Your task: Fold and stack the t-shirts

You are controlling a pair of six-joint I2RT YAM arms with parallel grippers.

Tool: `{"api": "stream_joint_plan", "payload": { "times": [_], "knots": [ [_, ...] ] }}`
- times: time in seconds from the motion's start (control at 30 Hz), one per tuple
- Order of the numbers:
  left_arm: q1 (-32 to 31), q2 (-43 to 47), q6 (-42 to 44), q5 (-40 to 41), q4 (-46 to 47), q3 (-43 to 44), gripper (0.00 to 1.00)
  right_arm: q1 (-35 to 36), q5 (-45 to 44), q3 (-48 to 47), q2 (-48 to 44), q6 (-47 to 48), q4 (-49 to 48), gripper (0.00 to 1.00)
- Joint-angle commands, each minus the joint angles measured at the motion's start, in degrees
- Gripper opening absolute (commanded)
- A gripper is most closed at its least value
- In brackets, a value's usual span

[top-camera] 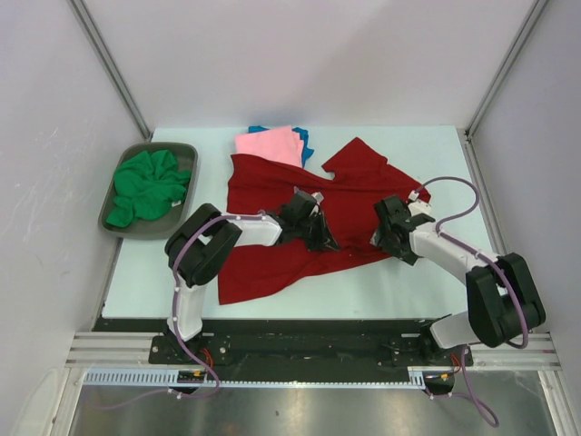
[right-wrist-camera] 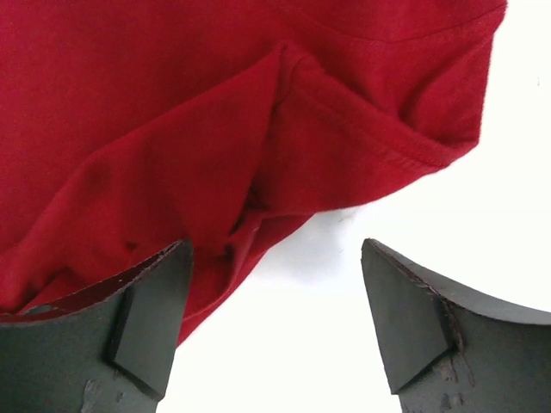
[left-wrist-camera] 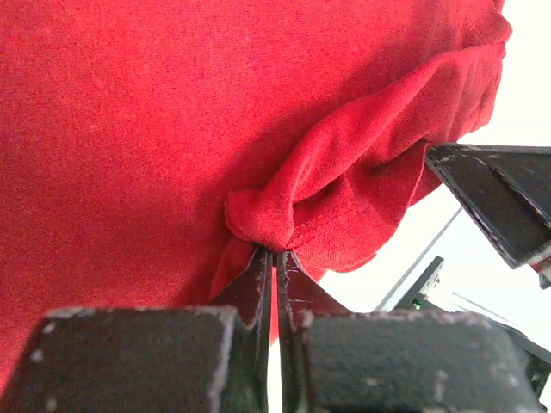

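Red cloth fills most of both wrist views. Left gripper (left-wrist-camera: 275,255) -- tips pressed together on a bunched hem fold of the dark red t-shirt (left-wrist-camera: 129,129). The fold rolls up just past the tips and trails off to their right, toward one black finger of the other arm at that view's right edge. Right gripper (right-wrist-camera: 275,258) -- spread wide, gripping nothing. Its left finger (right-wrist-camera: 146,301) is over the shirt's edge and its right finger (right-wrist-camera: 413,310) over bare white table (right-wrist-camera: 362,361). A stitched hem runs across just ahead of the gap; can't tell whether either pad touches the cloth. From the top camera the two grippers sit near each other: the left one on the lower middle of the shirt, the right one at the shirt's right-hand edge. The shirt lies mostly flat, with a few folds, mid-table. Most of it is beyond the fingers, and one flap is back toward the arm bases on the left gripper's left. Farther out, a folded pink t-shirt (top-camera: 270,143) touches the red shirt's far edge. A blue t-shirt (top-camera: 304,138) lies under the pink one, showing only along its far and right sides. Far off to the left of the left fingers, a green t-shirt (top-camera: 145,186) lies bunched in a grey tray (top-camera: 184,151) at the table's left edge, apart from the red shirt.
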State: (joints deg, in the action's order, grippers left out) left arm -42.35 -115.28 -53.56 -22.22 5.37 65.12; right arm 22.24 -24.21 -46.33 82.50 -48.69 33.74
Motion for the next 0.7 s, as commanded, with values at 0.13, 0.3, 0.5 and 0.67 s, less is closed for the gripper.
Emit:
{"api": "stream_joint_plan", "payload": {
  "times": [0.13,0.3,0.5,0.67],
  "knots": [
    [0.25,0.94,-1.37,-1.95,3.68,-2.01,0.0,4.04,1.18,-1.66,-4.37,-0.53,-1.13,0.18],
    [-0.02,2.96,-1.72,-2.3,4.3,-3.16,0.0,5.97,0.65,-1.75,-1.82,-1.94,-0.34,0.18],
    [-0.28,4.81,-1.55,-2.57,4.13,-3.78,0.0,6.94,-0.49,-1.66,-0.67,-2.9,-0.42,0.4],
    [-0.28,4.46,-1.28,-2.57,3.95,-3.95,0.0,7.03,-0.93,-1.75,-1.72,-2.99,0.28,0.41]
  ]
}}
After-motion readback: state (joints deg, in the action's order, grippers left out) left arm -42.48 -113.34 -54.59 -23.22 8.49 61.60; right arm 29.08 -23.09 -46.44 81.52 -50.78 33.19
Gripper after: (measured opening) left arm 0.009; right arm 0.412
